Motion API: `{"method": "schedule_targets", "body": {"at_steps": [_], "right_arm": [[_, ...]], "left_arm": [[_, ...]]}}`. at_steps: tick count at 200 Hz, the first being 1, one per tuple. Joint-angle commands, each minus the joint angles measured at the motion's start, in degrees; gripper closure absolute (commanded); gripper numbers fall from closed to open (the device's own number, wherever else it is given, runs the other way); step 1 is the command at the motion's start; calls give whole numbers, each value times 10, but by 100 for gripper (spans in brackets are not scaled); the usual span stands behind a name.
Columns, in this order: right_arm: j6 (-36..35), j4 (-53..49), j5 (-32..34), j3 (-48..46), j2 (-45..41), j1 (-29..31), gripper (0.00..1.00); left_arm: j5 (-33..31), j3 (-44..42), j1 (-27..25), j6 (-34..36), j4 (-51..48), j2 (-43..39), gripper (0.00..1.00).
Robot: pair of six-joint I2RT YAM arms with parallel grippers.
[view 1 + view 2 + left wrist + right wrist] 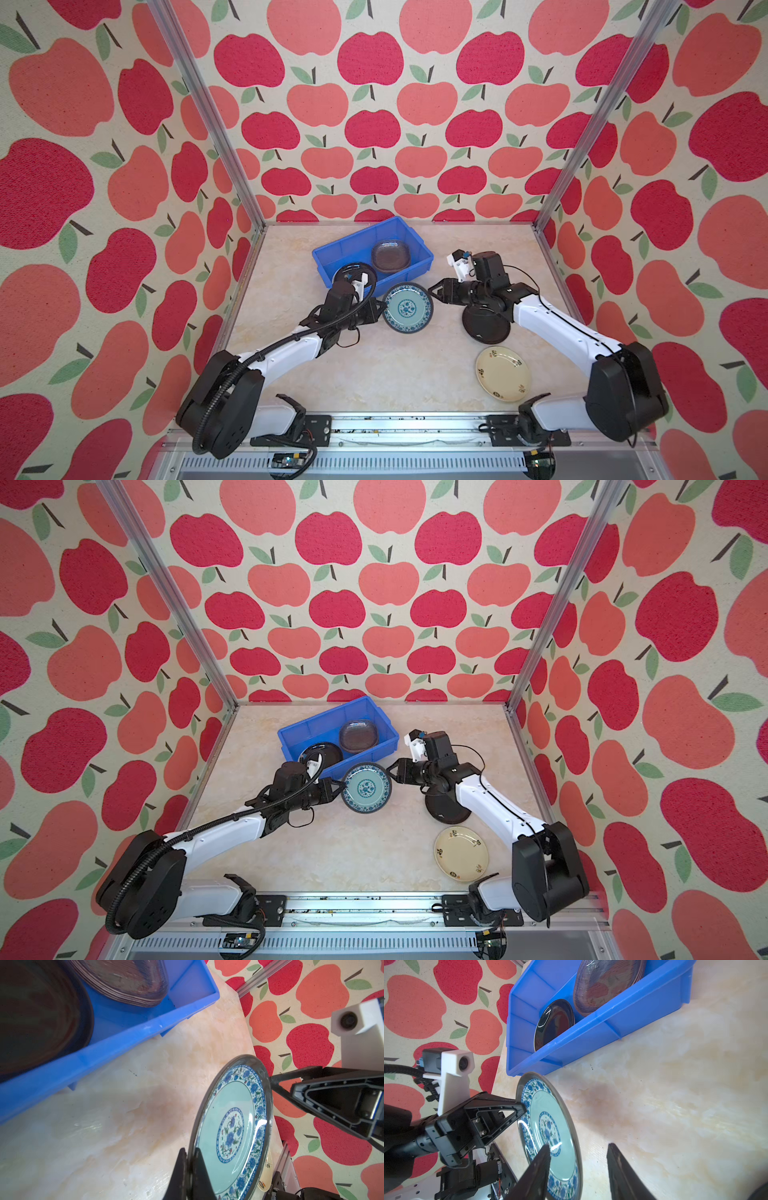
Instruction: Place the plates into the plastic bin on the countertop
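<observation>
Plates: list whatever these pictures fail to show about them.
Black plate on the countertop: half covered by the right arm, both top views.
Glass plates in the blue bin: count unreadable, too small.
Cream plate: markings too small to read.
Teal plate: underside faces away everywhere.

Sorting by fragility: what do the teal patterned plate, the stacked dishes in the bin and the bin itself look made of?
Teal plate: glossy glazed ceramic or melamine, sharp highlights; cannot tell which. Stacked dishes: smoky textured glass, see-through. Blue bin: moulded plastic, uniform colour, stiffening ribs.
</observation>
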Motion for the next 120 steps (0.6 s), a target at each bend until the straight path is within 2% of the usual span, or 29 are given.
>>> {"method": "schedule_targets", "body": {"at_steps": [1,19,32,40,56,78,82,93,105,111,120], "right_arm": [[-2,8,-34,9,22,16,53],[0,20,-40,12,39,32,55],[7,31,-47,14,54,41,61],[11,35,-48,18,61,43,72],[19,43,-46,22,68,49,100],[25,44,-38,34,74,51,100],[24,41,-36,39,77,51,100],[22,33,-35,57,89,52,100],[21,22,-35,88,106,52,100],[19,18,-36,104,116,53,100],[17,6,-32,139,131,55,100]], "left_arm": [[-14,-11,9,-16,48,-17,100],[-7,-12,14,-20,55,-15,100],[-7,-15,15,-22,63,-14,100],[-6,-17,16,-22,67,-14,100],[-5,-18,19,-25,67,-16,100],[-12,-25,24,-28,60,-30,100],[-12,-25,25,-29,58,-33,92],[-19,-26,32,-29,41,-49,58],[-36,-26,36,-20,19,-79,30],[-53,-24,37,-12,-2,-99,19],[-96,-17,39,0,-46,-134,8]]}}
